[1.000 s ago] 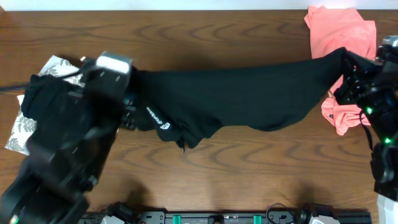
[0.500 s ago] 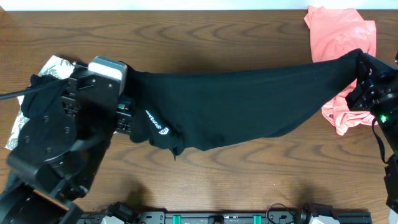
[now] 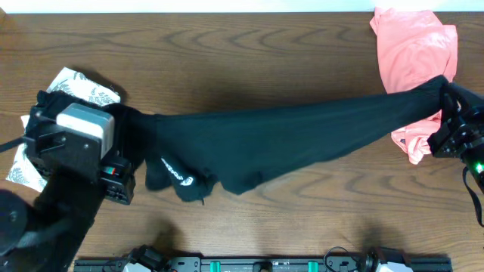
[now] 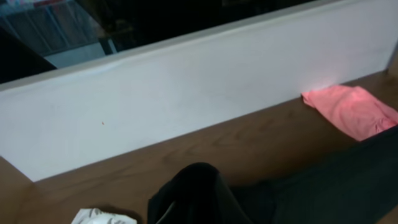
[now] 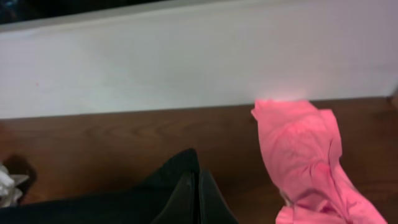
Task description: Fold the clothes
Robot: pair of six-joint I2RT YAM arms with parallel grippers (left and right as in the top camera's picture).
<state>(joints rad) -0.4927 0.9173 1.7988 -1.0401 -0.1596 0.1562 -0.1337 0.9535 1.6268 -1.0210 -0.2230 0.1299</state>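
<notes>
Across the middle of the counter [image 3: 249, 45] the black shirt [image 3: 287, 136] is held stretched from left to right, seemingly so that it is pulled straight before a fold is laid. The salmon-pink garment [image 3: 416, 45] at the far right and the leaf-print garment [image 3: 76, 79] at the left are kept aside. One end is clamped in the left pincer [image 3: 130, 151] and the other in the right pincer [image 3: 445, 106], and slack cloth bearing a small white logo [image 3: 175, 175] is let sag near the left end.

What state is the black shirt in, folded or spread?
Unfolded: the black shirt is stretched between the left gripper and right gripper, both shut on its ends.
</notes>
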